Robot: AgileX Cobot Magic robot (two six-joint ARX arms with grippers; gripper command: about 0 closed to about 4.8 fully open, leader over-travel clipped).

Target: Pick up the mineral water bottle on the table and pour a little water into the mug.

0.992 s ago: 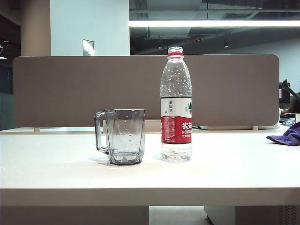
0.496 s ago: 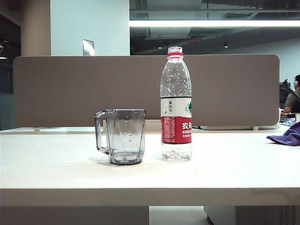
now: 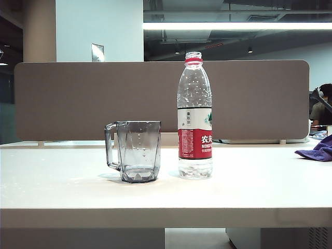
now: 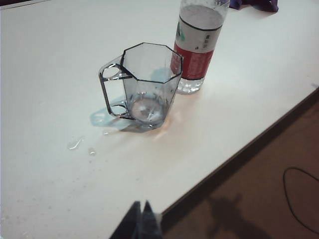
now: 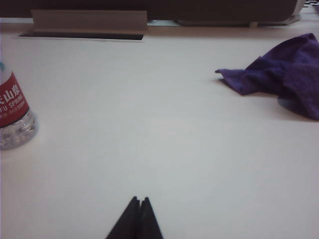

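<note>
In the exterior view, the white table [image 3: 166, 192] fills the lower half of the frame, its thick pale front edge running across the bottom. The mug [image 3: 136, 151] stands left of centre, handle to the left; the uncapped mineral water bottle [image 3: 195, 119] stands upright just to its right, apart from it. A brown divider panel [image 3: 78, 98] spans the back, and a purple cloth [image 3: 317, 149] lies at the right edge. A ceiling light strip [image 3: 233, 25] glows across the upper right. No arm shows here.

In the left wrist view, the left gripper [image 4: 140, 221] sits at the bottom centre, its tips pressed together and empty, above the table's edge. A little water [image 4: 144, 107] lies in the mug's bottom, and droplets [image 4: 76, 144] dot the tabletop beside it.

In the right wrist view, the right gripper [image 5: 137, 219] is closed on nothing over bare table, with the bottle's base at the left edge and the cloth at upper right.
</note>
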